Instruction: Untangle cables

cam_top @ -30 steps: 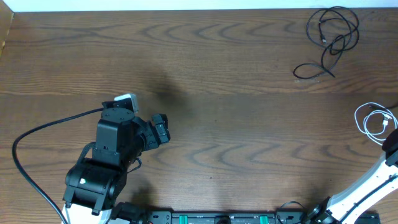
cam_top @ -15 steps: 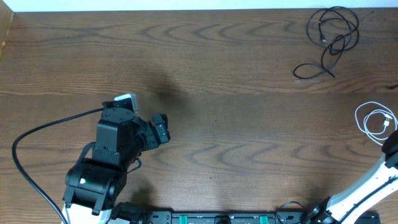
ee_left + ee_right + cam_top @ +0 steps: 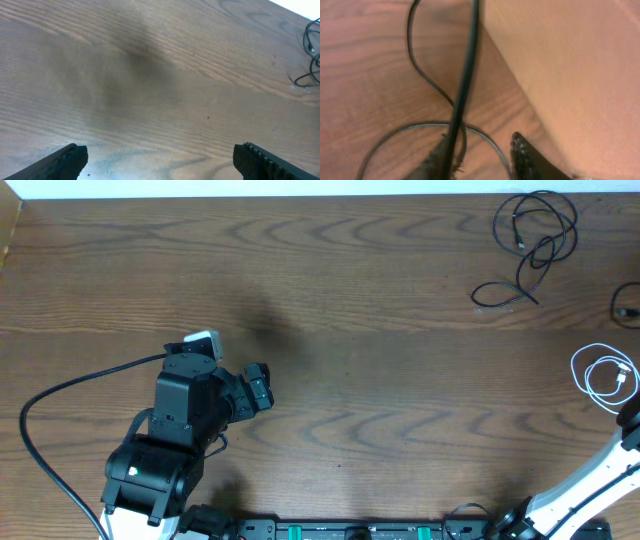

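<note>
Right gripper (image 3: 480, 141): jaws partway apart, having just parted from fully closed. Nothing is pinched between them now.
Loose black cable (image 3: 463, 85): one strand runs up past one finger, brushing it but free of the grip. A thinner loop lies on the table (image 3: 365, 75) beneath.
Beside the gripper: a tan surface (image 3: 570, 65) rises close by. I cannot tell what it is.
Right arm (image 3: 600, 470): at the far right edge of the overhead view, with its gripper outside that frame.
What changed: a second ago the table's right edge beyond the white cable (image 3: 603, 377) was bare. Now a curl of the loose black cable (image 3: 622, 311) lies there, which fits a let-go.
White cable: coiled by itself near the right edge, just ahead of the right arm, and unmoved.
Tangled black cable (image 3: 541, 250): looped over itself in the far right corner, well apart from the other two, and unmoved.
Left gripper (image 3: 160, 152): spread wide and empty over bare wood on the left side, well apart from every cable. It has not stirred.
Meaning for the task: the release appears to set the third cable down clear of the others, so all three now lie separate. The far black cable still crosses itself and is probably what remains.
</note>
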You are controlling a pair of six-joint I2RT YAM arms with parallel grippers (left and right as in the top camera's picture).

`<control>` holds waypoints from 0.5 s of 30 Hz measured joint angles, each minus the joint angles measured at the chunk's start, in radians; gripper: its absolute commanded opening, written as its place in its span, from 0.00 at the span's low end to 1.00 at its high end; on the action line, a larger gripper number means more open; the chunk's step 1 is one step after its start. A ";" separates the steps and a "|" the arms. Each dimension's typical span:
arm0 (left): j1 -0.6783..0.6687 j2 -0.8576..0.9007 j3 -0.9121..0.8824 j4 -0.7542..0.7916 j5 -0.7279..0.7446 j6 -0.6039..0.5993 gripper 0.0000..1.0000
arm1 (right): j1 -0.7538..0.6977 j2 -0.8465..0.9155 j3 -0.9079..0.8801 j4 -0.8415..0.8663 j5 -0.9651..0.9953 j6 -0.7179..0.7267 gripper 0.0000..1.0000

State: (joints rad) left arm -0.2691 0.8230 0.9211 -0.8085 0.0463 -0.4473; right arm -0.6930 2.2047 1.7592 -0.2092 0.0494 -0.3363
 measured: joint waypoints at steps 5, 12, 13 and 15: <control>0.000 0.000 0.000 0.000 0.000 0.000 0.98 | -0.017 0.001 -0.007 -0.014 0.016 0.060 0.86; 0.000 0.000 0.000 0.000 0.000 0.000 0.98 | -0.019 0.001 -0.007 -0.095 0.026 0.164 0.96; 0.000 0.000 0.000 0.000 0.000 0.000 0.98 | -0.019 0.001 -0.007 -0.113 0.026 0.178 0.89; 0.000 0.000 0.000 0.000 0.000 0.000 0.98 | -0.019 0.001 -0.007 -0.167 0.027 0.213 0.78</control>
State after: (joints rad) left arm -0.2691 0.8227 0.9211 -0.8082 0.0460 -0.4469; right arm -0.7124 2.2055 1.7523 -0.3767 0.0761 -0.1230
